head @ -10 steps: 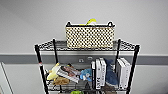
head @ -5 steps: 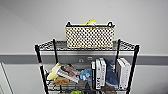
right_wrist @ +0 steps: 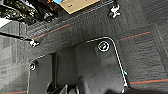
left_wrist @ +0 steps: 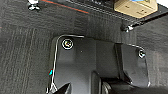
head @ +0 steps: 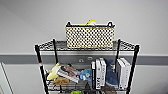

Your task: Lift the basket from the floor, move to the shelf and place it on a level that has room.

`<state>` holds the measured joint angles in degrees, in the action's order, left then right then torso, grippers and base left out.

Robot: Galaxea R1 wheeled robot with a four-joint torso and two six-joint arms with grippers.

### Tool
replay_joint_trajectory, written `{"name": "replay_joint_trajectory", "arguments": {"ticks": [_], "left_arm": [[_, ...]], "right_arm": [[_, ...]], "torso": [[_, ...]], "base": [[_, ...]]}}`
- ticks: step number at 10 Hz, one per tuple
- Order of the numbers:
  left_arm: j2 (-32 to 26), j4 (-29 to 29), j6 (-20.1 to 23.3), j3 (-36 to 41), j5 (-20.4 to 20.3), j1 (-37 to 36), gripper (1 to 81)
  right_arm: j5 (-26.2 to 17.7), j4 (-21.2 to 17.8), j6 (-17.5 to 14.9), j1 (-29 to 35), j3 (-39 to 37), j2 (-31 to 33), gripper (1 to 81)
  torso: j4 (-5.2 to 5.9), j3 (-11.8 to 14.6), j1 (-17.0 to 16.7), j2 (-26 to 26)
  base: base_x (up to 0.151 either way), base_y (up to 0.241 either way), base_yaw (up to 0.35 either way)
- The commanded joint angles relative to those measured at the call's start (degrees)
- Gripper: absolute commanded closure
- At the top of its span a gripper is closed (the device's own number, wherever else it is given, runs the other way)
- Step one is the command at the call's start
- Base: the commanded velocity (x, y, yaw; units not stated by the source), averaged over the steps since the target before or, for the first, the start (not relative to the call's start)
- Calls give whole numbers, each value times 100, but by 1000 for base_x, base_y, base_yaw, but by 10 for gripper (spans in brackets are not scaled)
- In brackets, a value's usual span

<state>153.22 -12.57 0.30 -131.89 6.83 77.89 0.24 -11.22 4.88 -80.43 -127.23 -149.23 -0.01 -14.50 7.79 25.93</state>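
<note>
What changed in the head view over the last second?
Nothing visibly changed. The basket sits on the top level of the shelf just as before, something yellow poking out of it. The books and the clutter on the tier below are in the same places, and the camera framing has not shifted.
</note>
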Motion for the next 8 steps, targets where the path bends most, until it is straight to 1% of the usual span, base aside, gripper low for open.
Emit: {"name": "replay_joint_trajectory", "arguments": {"ticks": [1,3,4,5,6,7,8], "left_arm": [[332,211,57,-557,310,-208,10],[795,343,49,-1064,310,-94,10],[1035,352,57,-1401,214,-23,10],[1246,431,49,-1700,56,29,10],[1431,457,49,-1955,-6,56,10],[1642,466,49,-2236,-111,65,10],[1791,466,40,-2420,-208,65,10]], "right_arm": [[-103,374,-39,102,-978,-646,10],[142,410,-39,-4,-1642,-1162,10],[187,427,-39,-21,-1944,-1411,10],[195,568,-39,-47,-2191,-1613,10],[213,629,-39,-83,-2393,-1771,10],[389,673,-39,-127,-2621,-1938,10],[441,690,-39,-153,-2717,-2025,10]], "torso": [[0,0,0,0],[0,0,0,0],[0,0,-2,0],[0,0,-2,0],[0,0,-2,0],[0,0,-2,0],[0,0,-2,0]], "base": [[0,0,0],[0,0,0],[0,0,0],[0,0,0],[0,0,0],[0,0,0],[0,0,0]]}}
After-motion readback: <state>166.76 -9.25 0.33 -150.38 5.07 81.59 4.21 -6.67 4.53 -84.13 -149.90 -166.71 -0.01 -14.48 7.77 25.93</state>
